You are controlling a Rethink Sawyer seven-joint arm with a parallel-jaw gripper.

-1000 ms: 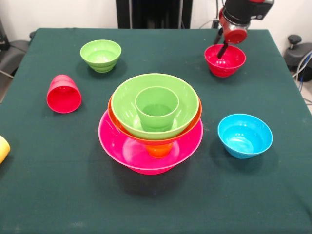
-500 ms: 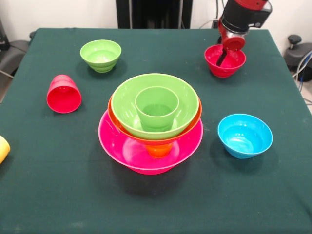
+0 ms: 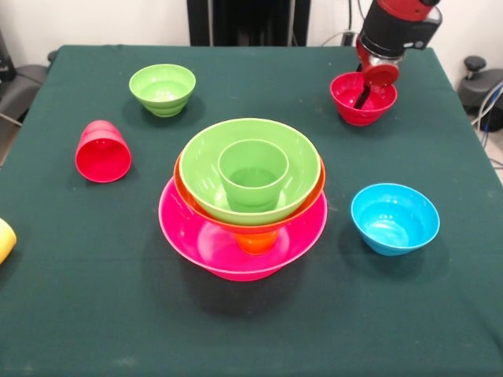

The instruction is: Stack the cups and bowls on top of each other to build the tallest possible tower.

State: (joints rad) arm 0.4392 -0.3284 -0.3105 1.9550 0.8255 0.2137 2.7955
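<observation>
The tower stands mid-table: a wide pink bowl [image 3: 189,236] at the base, an orange cup [image 3: 256,242] in it, then an orange bowl [image 3: 317,188], a large green bowl [image 3: 206,161] and a green cup [image 3: 253,177] on top. A small red bowl [image 3: 354,106] sits at the far right. My gripper [image 3: 366,93] hangs right over it, its dark tip reaching down inside the bowl by the far rim. A small green bowl [image 3: 163,89], a red cup [image 3: 103,151] lying on its side, a small blue bowl [image 3: 394,218] and a yellow cup [image 3: 4,239] lie apart from the tower.
The green cloth table [image 3: 251,330] ends close behind the red bowl and just right of it. The yellow cup is cut off by the left edge of the picture. Dark equipment and cables stand beyond the right table edge [image 3: 481,86].
My gripper has shifted slightly right and sunk lower into the small red bowl. The bowls and cups have not moved.
</observation>
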